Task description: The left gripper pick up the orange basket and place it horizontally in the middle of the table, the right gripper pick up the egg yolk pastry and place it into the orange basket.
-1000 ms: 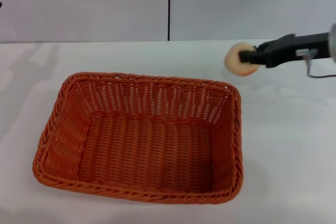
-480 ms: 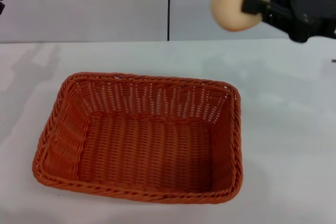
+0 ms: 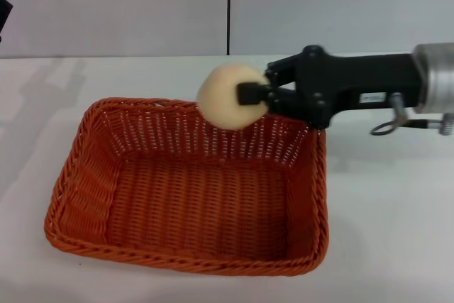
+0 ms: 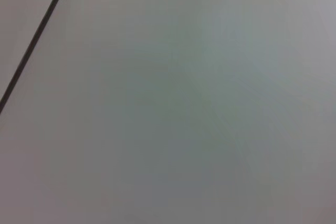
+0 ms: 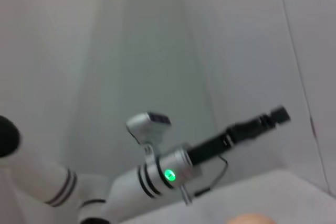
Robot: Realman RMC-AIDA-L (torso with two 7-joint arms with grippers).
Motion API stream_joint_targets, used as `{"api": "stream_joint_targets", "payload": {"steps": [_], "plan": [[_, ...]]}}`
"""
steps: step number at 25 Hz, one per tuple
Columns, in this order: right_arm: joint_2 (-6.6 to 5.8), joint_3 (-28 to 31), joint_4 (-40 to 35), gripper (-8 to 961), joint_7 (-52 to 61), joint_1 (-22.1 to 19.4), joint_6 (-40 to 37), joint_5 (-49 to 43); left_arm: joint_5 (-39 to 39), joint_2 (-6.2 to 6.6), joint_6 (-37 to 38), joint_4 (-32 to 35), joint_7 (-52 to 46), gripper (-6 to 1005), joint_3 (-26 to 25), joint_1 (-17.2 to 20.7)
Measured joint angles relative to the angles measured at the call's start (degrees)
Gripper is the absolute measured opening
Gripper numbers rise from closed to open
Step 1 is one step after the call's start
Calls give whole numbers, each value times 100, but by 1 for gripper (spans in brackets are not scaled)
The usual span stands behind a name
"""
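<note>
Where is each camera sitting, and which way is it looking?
Head view: from the robot's head, looking down at the table, the orange basket and the right gripper holding the egg yolk pastry.
Left wrist view: on the left arm, facing only a blank grey wall; no body shows.
Right wrist view: on the right arm, looking across at the left gripper.
Shared: the wall.
</note>
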Motion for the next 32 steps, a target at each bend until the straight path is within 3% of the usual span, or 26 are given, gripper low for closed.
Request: {"api": "stream_joint_targets", "payload": {"steps": [7, 9, 15, 18, 25, 29, 30, 32], "plan": [[10, -217, 58, 124, 61, 48, 315, -14, 0, 1, -32, -1, 0, 482, 1, -13], [9, -218, 48, 323, 62, 50, 315, -14, 0, 1, -37, -1, 0, 482, 1, -13], [-3, -184, -7, 517, 36, -16, 258, -15, 0, -3, -38, -6, -1, 482, 0, -13], [-9, -116, -134, 560, -7, -167, 268, 8, 0, -4, -38, -8, -1, 482, -3, -13], [14, 421, -236, 660, -1370, -984, 238, 735, -4, -7, -37, -9, -1, 482, -31, -13], [24, 807, 188, 670, -2731, -1562, 199, 1838, -7, -9, -37, -23, -1, 482, -34, -13], [26, 915, 554, 669, -3374, -1843, 146, 2616, -9, -10, -37, -92, 18, 482, -39, -9], [26, 949, 734, 669, -3638, -1947, 115, 2973, -11, -10, -37, -119, 38, 482, -41, -7]]}}
